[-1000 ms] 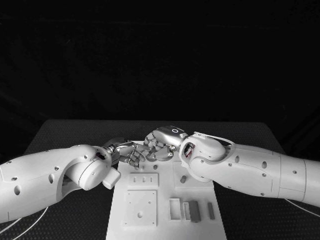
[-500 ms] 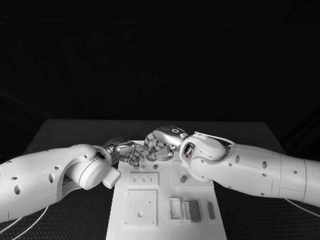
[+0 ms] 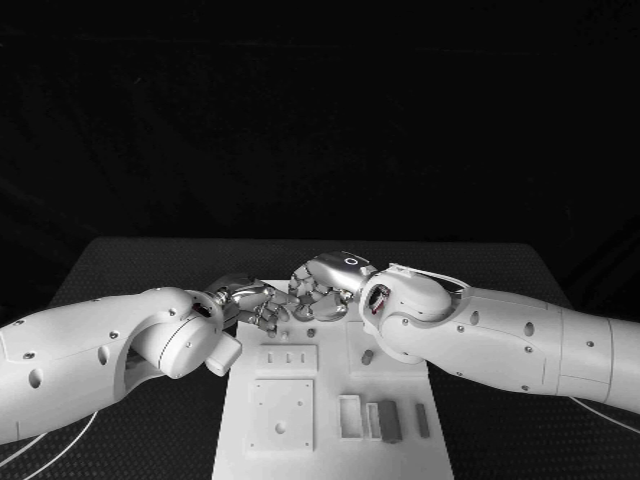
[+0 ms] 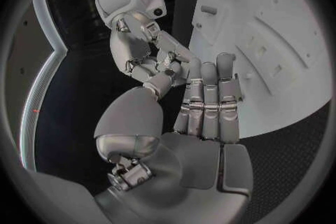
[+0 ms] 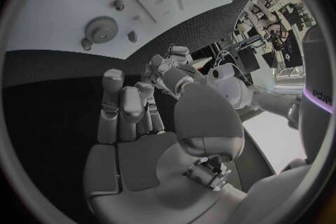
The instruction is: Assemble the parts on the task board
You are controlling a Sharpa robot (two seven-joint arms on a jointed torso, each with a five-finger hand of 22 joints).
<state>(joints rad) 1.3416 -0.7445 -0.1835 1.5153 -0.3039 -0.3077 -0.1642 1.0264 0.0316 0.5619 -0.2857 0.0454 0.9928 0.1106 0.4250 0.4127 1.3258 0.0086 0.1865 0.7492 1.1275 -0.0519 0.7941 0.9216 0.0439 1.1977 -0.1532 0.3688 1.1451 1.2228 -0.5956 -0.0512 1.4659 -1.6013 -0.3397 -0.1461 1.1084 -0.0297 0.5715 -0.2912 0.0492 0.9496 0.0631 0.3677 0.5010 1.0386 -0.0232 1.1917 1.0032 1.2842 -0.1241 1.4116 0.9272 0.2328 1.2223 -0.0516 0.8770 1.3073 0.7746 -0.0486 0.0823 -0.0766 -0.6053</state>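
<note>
my silver left hand [image 3: 251,300] and silver right hand [image 3: 320,290] meet fingertip to fingertip at the far end of the white task board [image 3: 335,440]. whether a part sits between them i cannot tell. small grey parts [image 3: 389,420] wait near me. i'd move slowly here.

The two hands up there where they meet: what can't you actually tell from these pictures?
- Head view: whether the left hand and right hand hold a part; their fingers overlap.
- Head view: the task board far end lies under both hands; its near end is cut off.
- Right wrist view: the gear has teeth that show plainly around its edge.
</note>
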